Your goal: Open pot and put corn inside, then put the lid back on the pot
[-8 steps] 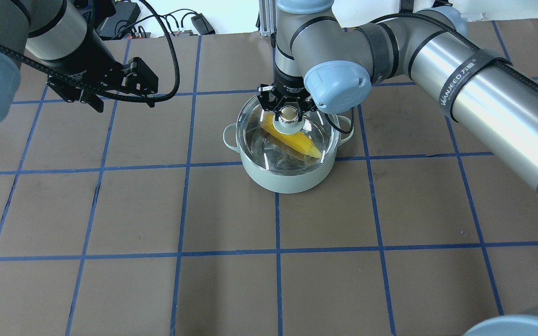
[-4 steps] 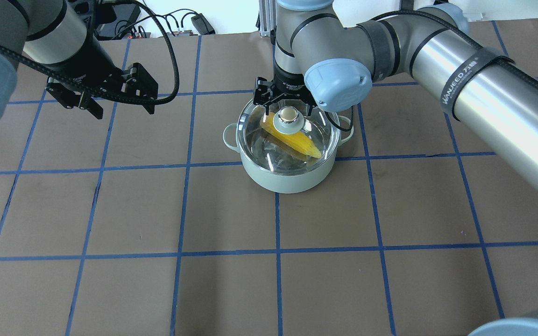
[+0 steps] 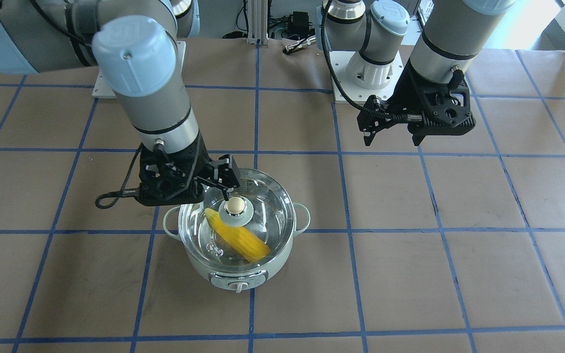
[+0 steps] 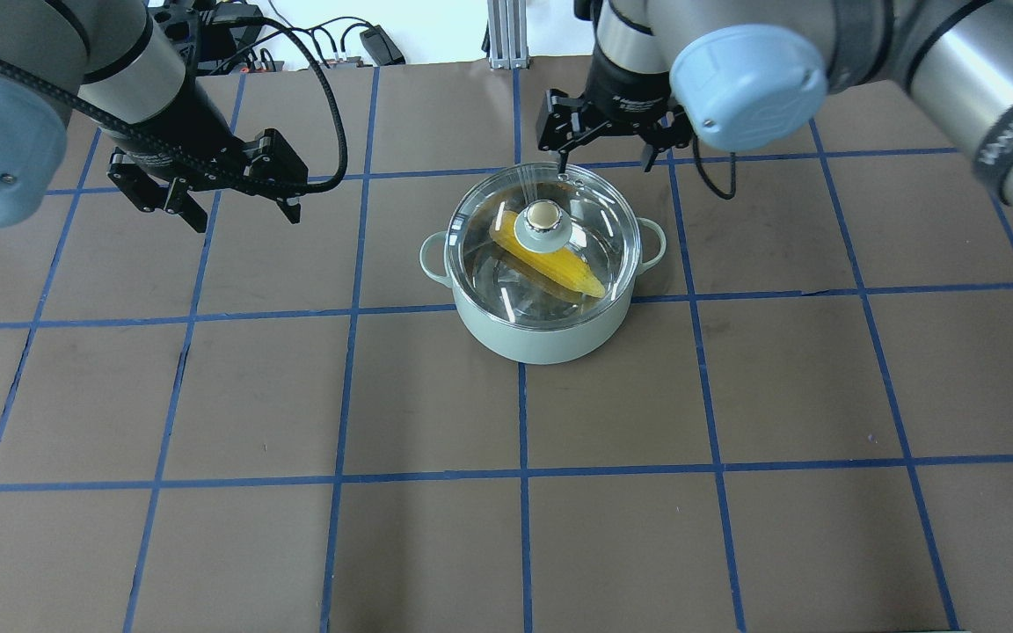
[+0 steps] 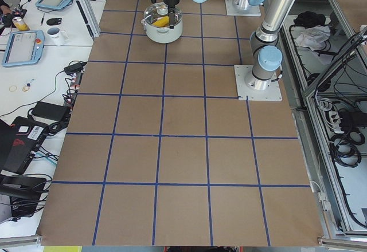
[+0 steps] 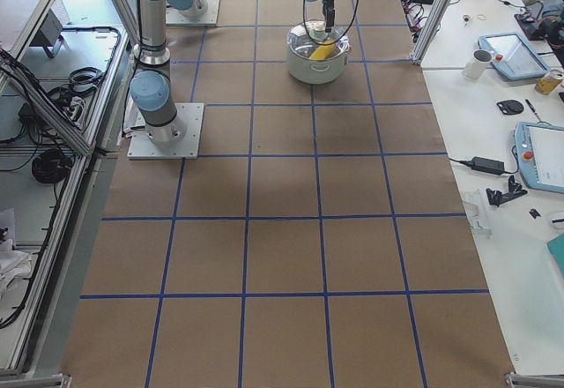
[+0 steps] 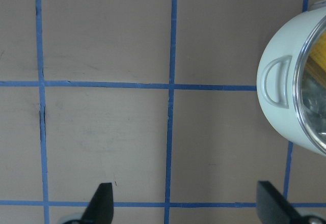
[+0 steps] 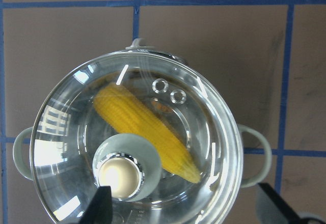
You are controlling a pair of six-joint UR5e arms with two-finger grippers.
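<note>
You have the right gripper [image 4: 605,163] pointing down, jaws spread; your left gripper [image 4: 247,215] hovers well apart, likewise spread.

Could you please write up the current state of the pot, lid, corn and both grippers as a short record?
pot: upright on the table, closed
lid: seated on the pot, knob up
corn: lying slantwise inside the pot, visible through the glass
right gripper: jaws open, empty, raised above the lid, not touching it
left gripper: jaws open, empty, off to the robot's left of the pot
</note>
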